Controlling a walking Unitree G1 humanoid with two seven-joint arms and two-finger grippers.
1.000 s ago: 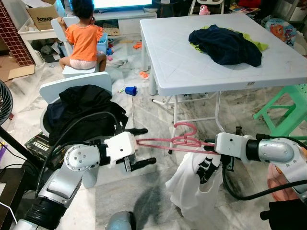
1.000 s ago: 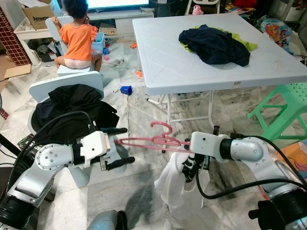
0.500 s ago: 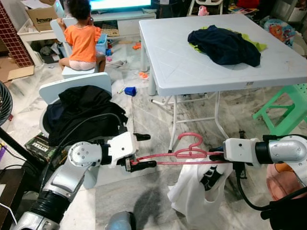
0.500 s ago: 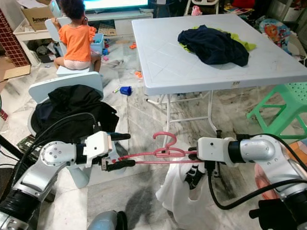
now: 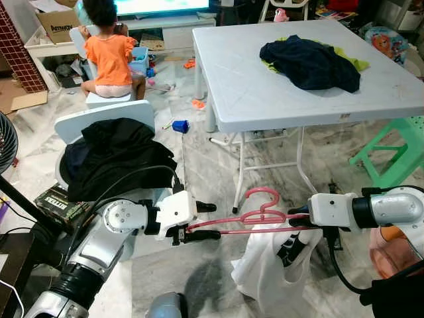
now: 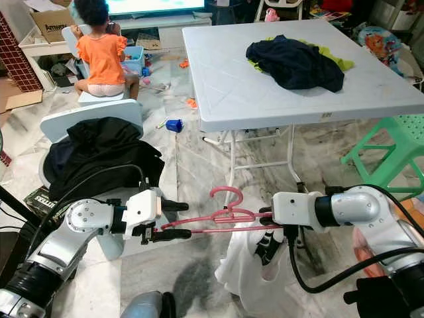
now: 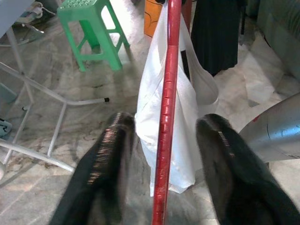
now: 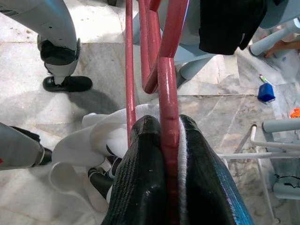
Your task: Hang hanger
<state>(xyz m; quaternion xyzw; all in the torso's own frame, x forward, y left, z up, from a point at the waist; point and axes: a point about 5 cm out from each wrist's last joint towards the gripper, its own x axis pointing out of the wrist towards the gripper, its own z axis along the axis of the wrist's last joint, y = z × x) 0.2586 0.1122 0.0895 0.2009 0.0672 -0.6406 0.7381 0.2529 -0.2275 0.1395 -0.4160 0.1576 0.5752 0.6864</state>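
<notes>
hanger (image 5: 255,213): pink, held level in the air between the 2 arms, low in front of the robot and above the marble floor (image 5: 199,159); its hook curls upward near the middle.
long axis: runs side to side, from the left gripper across to the right gripper.
shirt (image 5: 275,265): white, with a dark print, drooping from the right-hand end of the hanger toward the floor; from these frames i cannot tell whether both shoulders are seated on it.
right gripper (image 8: 169,154): pressed together on the hanger's right end, pinching the pink bar along with a fold of white cloth.
left gripper (image 7: 164,140): fingers spread, 1 on each side of the hanger's left end; the bar passes through the gap without either finger clearly touching it.
key relation: the right arm alone carries the load; the left gripper straddles the free end, so it looks the nearer 1 to close and steady the bar.
counter (image 5: 252,86): white folding one, beyond and above the hanger, with dark clothes (image 5: 308,63) heaped on it.
chair (image 5: 99,119): white, draped in black cloth, just behind the left arm.
person (image 5: 109,56): small, in orange, seated far off, well apart from the arms.
</notes>
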